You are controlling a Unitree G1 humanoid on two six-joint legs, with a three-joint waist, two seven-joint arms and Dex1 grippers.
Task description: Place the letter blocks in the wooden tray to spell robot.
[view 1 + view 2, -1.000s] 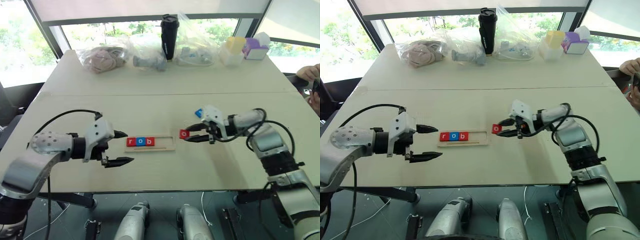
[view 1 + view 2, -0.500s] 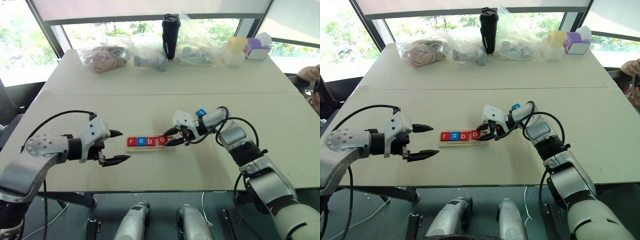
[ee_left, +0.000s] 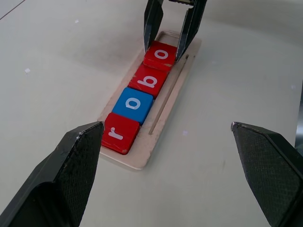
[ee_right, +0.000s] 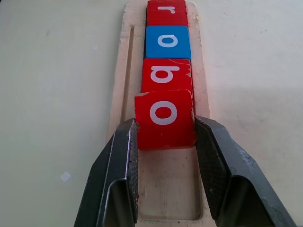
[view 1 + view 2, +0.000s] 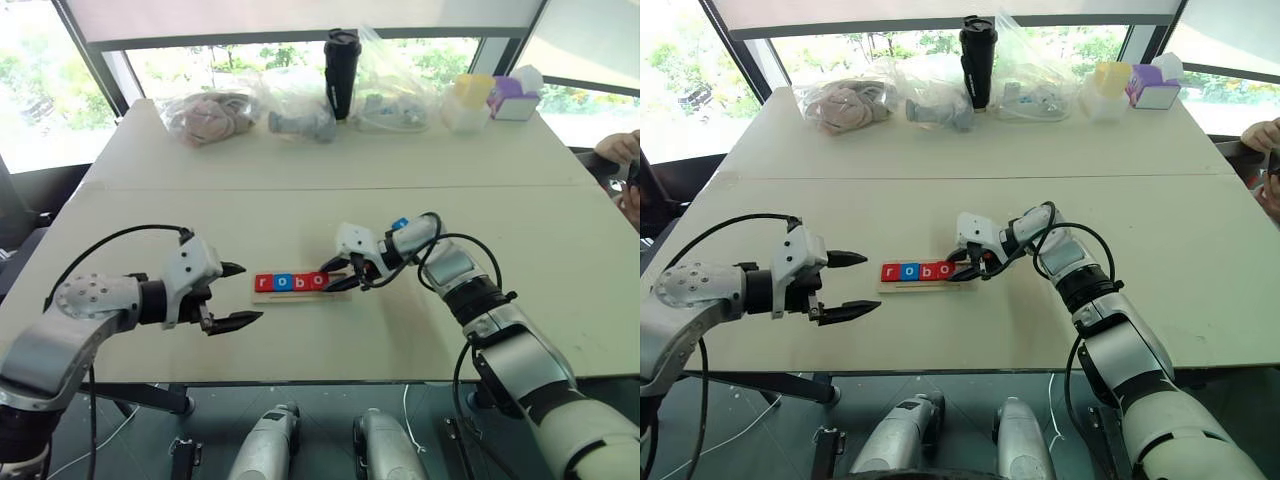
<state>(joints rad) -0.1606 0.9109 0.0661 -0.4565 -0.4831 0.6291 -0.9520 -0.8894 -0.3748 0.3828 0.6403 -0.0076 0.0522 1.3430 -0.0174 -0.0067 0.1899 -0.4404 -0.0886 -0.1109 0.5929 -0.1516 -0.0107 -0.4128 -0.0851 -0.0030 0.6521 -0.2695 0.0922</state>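
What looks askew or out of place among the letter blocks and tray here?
The red "o" block in the right gripper sits tilted, its far edge overlapping the red "b" block rather than lying flat in the wooden tray. One blue block still lies on the table behind that arm, outside the tray.

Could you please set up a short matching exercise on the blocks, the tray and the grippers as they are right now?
Things:
1. red r block
2. second o block
3. left gripper
4. blue block outside the wooden tray

States:
A. open, holding nothing
B. at the tray's end, near the left gripper
C. between the right gripper's fingers
D. on the table behind the right arm

Pairs: 1-B, 2-C, 3-A, 4-D
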